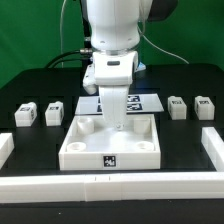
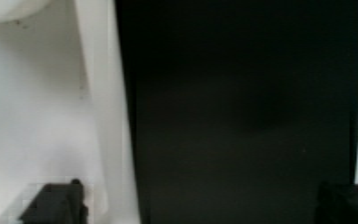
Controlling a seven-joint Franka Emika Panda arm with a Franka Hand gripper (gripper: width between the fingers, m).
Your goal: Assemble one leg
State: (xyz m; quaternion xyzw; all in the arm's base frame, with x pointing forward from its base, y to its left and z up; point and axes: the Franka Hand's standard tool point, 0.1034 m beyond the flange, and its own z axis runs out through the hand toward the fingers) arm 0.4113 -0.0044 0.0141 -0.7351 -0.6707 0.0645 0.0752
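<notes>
Exterior view first. Pincer [image 1: 117, 118] down low over the middle of the square panel [image 1: 72, 150], near its far wall, with the arm upright above it. No telling from this side how far apart the fingers stand.

Four legs [image 1: 55, 110] loose on the desk [image 1: 40, 135], none in hand: two off toward the exterior view's left of the panel, two [image 1: 178, 107] off toward the exterior view's right, each pair side by side, tags facing the camera. Inner leg of either pair about equally far from the pincer, well apart from it and past the panel's side walls; so, by judgement, a lift up and a sideways reach before any grasp. Too stubby and small here to make out a long axis.

As a tray, the panel empty: nothing in the round corner sockets [image 1: 150, 148] that show, only the pincer above the floor.

Marker board [image 1: 145, 101] flat just behind the panel. Long white bars [image 1: 100, 185] along the front and at both sides.

Wrist view next. Two dark fingertips [image 2: 51, 203] at opposite edges of the picture, spread wide, with the panel's far wall between them: pincer [image 2: 202, 200] fully parted and empty. Blurred white surface to one side, likely part of the panel, and a broad dark stretch beside it. No leg anywhere in this view.
</notes>
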